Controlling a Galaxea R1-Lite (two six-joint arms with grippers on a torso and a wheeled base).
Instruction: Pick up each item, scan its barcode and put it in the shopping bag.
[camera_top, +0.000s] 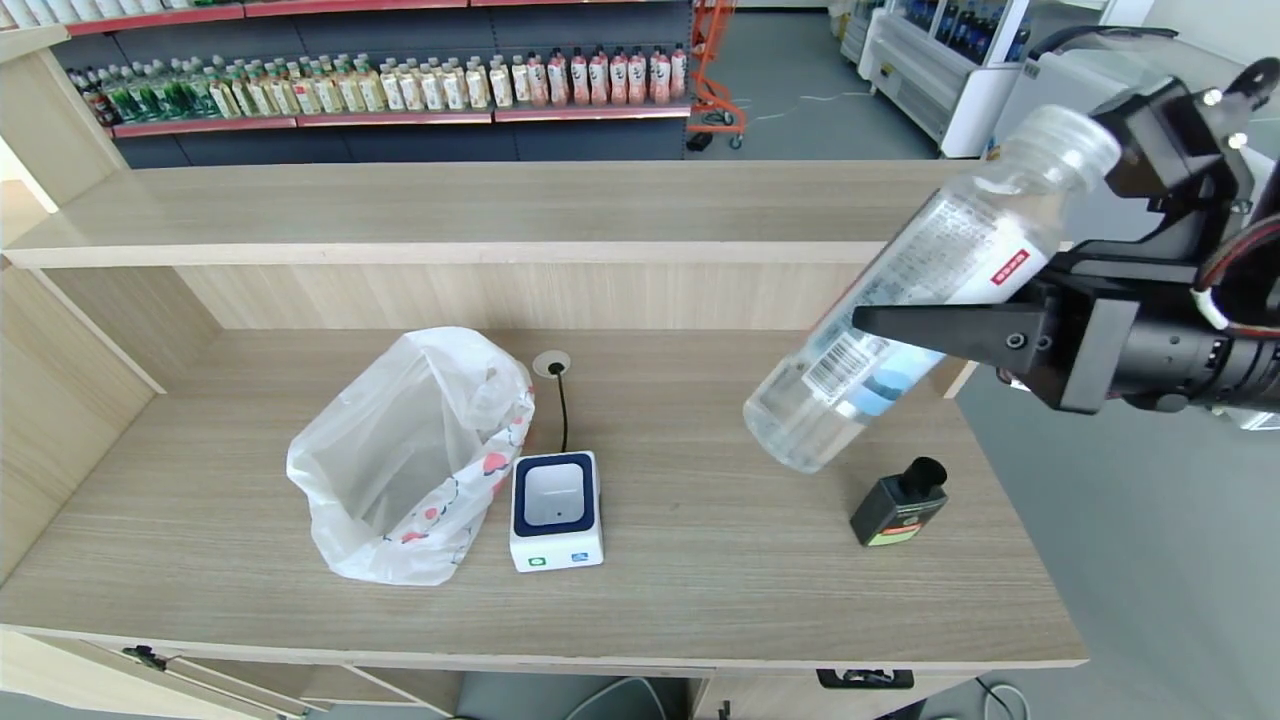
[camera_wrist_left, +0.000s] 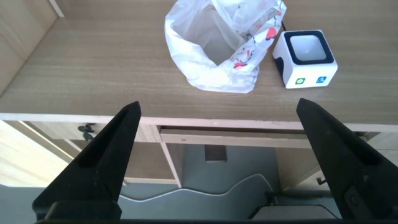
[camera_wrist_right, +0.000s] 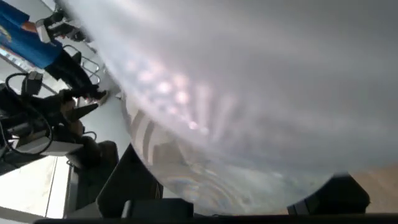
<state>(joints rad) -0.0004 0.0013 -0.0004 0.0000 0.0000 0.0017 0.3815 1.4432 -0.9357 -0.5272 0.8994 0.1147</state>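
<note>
The clear bottle (camera_top: 930, 250) hangs tilted, cap uppermost, high to the right of the scanner (camera_top: 556, 508), pinched by the right gripper (camera_top: 985, 270) on a level forearm; the left gripper (camera_wrist_left: 217, 162) hovers spread and empty on the robot's side of the scanner, off the counter (camera_wrist_left: 124, 99) edge

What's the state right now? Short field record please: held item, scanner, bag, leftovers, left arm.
Held: clear bottle, tilted, in the right gripper, raised at the counter right side
Label: barcode faces the head camera
Scan spot: scanner beside the bag, nothing on it
Bag state: open, looks empty
Remaining: small dark bottle on the counter
Left arm: left gripper open, empty, near the counter's front edge
</note>
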